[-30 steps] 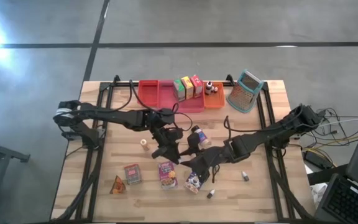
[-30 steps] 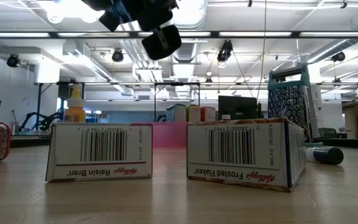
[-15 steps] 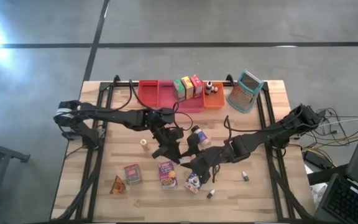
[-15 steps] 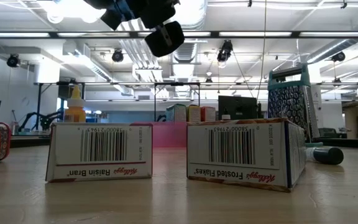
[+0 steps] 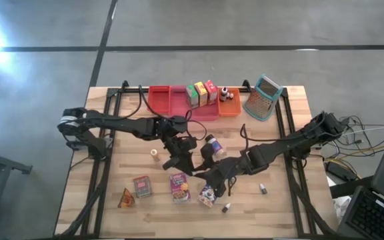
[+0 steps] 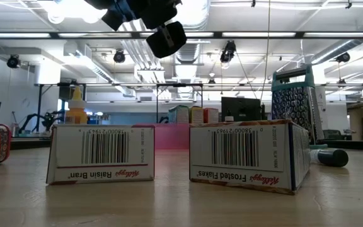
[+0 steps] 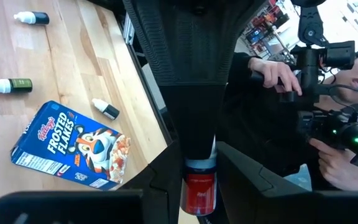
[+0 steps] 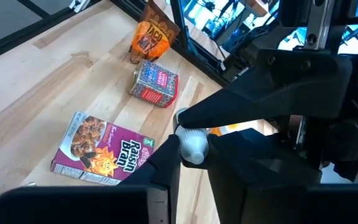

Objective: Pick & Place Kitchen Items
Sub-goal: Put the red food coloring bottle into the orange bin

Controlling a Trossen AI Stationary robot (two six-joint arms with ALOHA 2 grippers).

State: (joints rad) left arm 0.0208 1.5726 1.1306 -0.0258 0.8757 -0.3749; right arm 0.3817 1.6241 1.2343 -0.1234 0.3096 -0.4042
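Above the worktop (image 5: 112, 200), the left gripper (image 7: 199, 186) and right gripper (image 8: 191, 149) both have fingers clamped on one small bottle (image 7: 199, 190).

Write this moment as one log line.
left tool: holds bottle | right tool: grips its white end | place: above table

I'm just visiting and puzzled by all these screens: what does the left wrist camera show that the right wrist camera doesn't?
Only the left wrist view shows the whole Frosted Flakes box, three small bottles, a person with camera gear, and the left pincer clamped on a red-labelled bottle. Only the right wrist view shows the Raisin Bran box, a red and blue box, an orange wedge and a white round thing at the right pincer. Both show the wooden table.
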